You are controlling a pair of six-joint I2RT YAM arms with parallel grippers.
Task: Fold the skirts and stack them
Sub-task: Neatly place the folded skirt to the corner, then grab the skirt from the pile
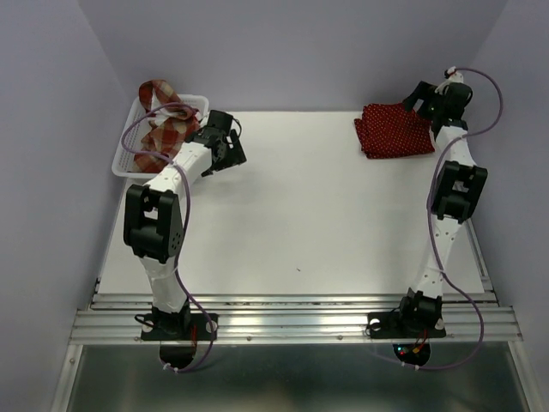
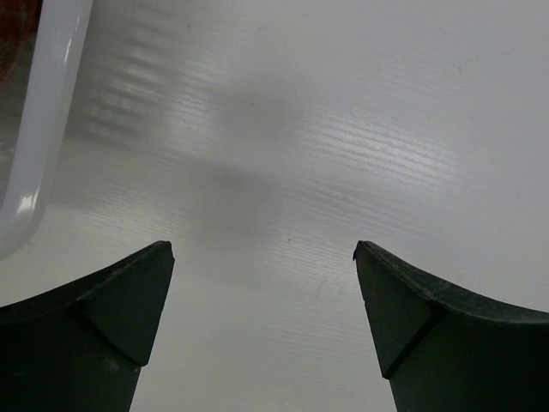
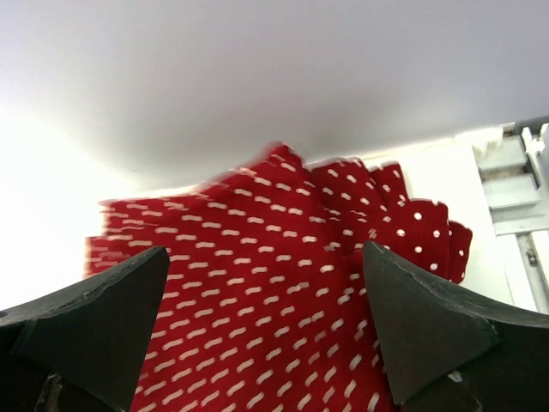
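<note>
Two arms over a white table [image 1: 300, 215], seen from above. The L gripper [image 1: 230, 148] hangs at the far-left of the tabletop, just beside a white lattice basket [image 1: 127, 161]. The plaid skirt [image 1: 163, 120], red-and-cream check, lies bunched inside the basket, one end rising above the back rim.

Wrist view, L side: the L gripper [image 2: 263, 249] has its jaws wide apart w/ nothing between them. Only bare table [image 2: 343, 129] shows beneath, and the basket's rounded rim [image 2: 39, 129] curves past at the far left.

At the far-right corner lies the polka-dot skirt [image 1: 395, 130], dark red w/ small white dots, folded into a rough square flat on the table. Can't tell whether that pile is one skirt or two. The R gripper [image 1: 418, 96] sits at its back edge.

Wrist view, R side: the R gripper [image 3: 266, 253] is also spread wide, gripping nothing, fingers either side of the dotted cloth [image 3: 283, 215]. Part of the cloth is blurred, and contact btw fingers and fabric can't be told.
</note>
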